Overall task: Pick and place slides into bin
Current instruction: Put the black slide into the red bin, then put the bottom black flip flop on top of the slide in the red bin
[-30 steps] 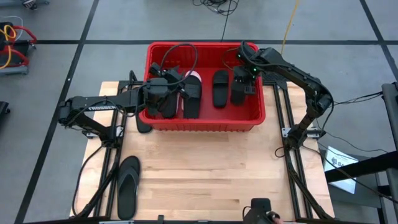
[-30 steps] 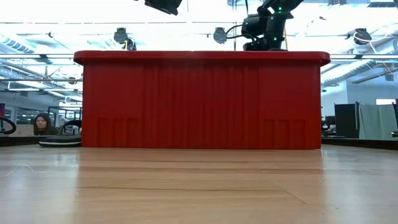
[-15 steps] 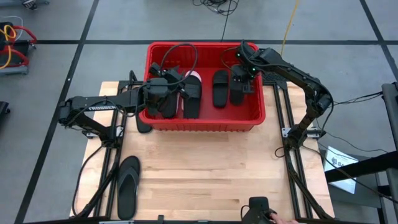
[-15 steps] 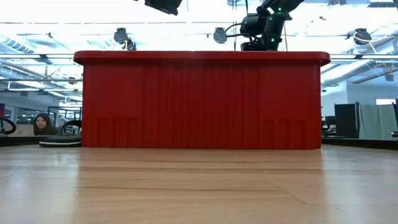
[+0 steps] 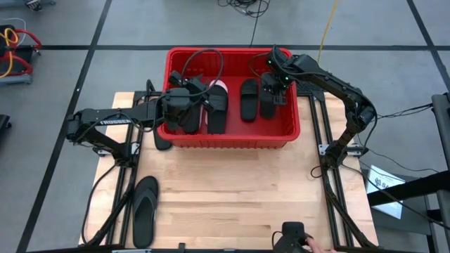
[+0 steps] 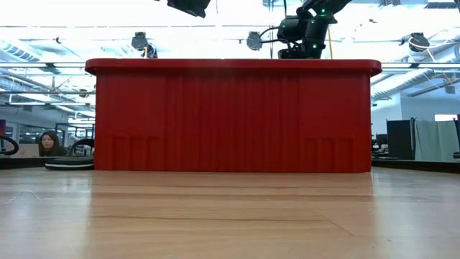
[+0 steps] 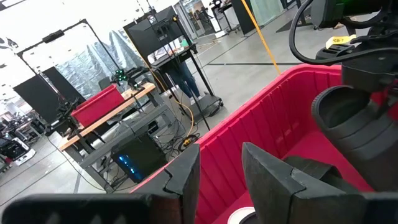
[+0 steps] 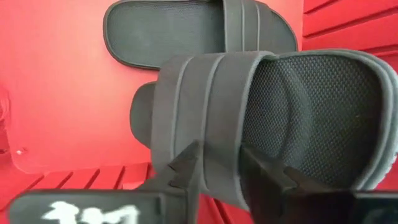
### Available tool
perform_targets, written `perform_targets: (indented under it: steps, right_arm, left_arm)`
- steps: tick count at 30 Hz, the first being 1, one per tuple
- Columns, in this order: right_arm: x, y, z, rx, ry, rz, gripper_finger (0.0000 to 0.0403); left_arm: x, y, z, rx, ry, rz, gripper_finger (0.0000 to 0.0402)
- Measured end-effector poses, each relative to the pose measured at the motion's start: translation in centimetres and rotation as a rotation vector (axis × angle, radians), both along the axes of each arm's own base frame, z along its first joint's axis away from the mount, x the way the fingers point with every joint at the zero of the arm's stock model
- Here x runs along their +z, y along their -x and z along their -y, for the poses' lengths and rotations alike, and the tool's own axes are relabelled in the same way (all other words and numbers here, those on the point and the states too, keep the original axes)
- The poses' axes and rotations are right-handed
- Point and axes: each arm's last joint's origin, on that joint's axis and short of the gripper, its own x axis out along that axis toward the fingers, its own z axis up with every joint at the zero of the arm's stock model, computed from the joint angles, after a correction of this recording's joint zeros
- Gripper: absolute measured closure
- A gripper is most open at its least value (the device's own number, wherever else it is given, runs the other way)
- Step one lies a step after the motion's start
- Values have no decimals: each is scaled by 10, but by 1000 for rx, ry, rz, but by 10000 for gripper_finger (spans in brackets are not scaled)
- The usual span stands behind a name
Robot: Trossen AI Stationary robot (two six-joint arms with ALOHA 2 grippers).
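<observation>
Right gripper (image 8: 214,163) | I see its fingers parted narrowly astride a black slide's strap (image 8: 205,106), inside the red bin (image 5: 232,137), upper centre-right || Left gripper (image 7: 219,171) | jaws apart, empty, over the bin's left side || Flip-flop (image 5: 144,209) | lower left, on the table (image 5: 239,190)

The red bin (image 5: 232,137) is crowded: both arms reach in over its left and right ends, and black slides (image 5: 249,100) stand in two pairs, with bare floor between the pairs. The near table (image 5: 239,190) is open, save a flip-flop (image 5: 145,209) at near left.
</observation>
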Motion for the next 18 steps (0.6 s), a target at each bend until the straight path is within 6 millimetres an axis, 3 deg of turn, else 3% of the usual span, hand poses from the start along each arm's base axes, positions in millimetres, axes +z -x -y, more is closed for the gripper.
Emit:
perform_targets:
  steps: [8,18]
  right_arm:
    - [1,-1,3,-76,42,9,260]
    - [2,-1,2,-108,116,-49,253]
  left_arm:
    - [0,0,0,0,0,0,275]
    - [0,0,0,0,0,0,275]
